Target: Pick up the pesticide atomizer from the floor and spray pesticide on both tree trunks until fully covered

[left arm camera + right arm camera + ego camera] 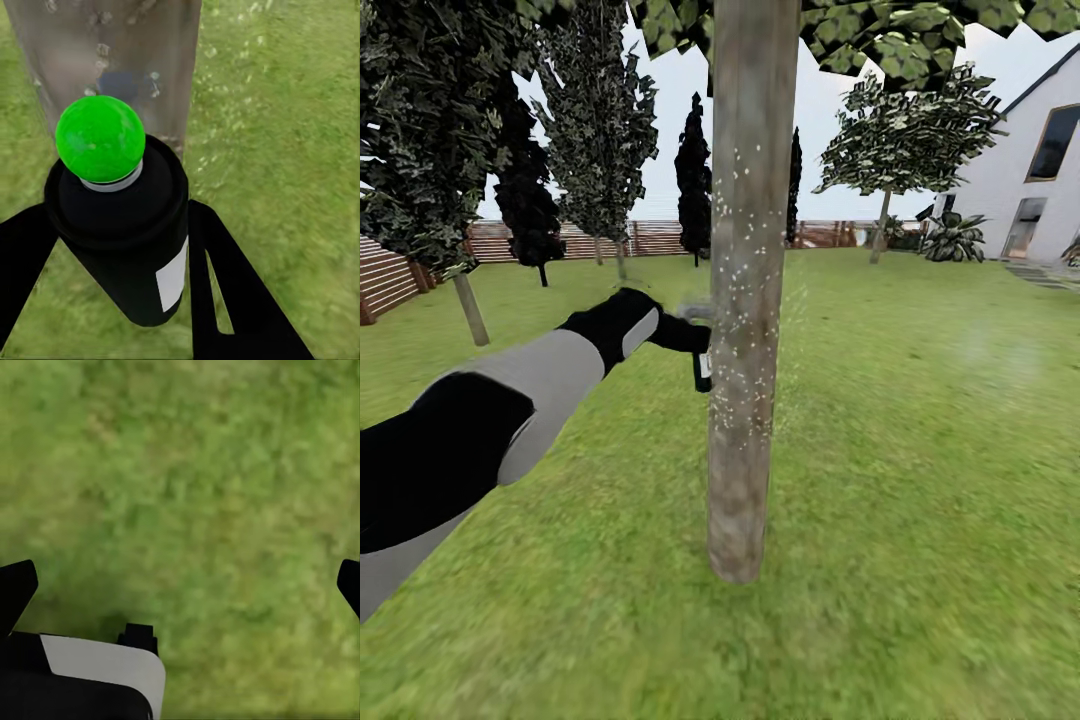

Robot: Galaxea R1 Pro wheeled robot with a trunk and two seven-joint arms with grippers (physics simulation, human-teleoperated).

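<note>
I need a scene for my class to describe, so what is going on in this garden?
The robot's left pincer holds the pesticide atomizer close to a tree trunk on the lawn. Its top shows green, and white flecks dot the bark and the air beside it, so spraying seems under way. The right pincer hangs open over grass.

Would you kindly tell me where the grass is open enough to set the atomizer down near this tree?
The lawn between the near trunk and the house is bare. Left of the trunk it is crowded: the left hand holds the atomizer close against the bark.
</note>
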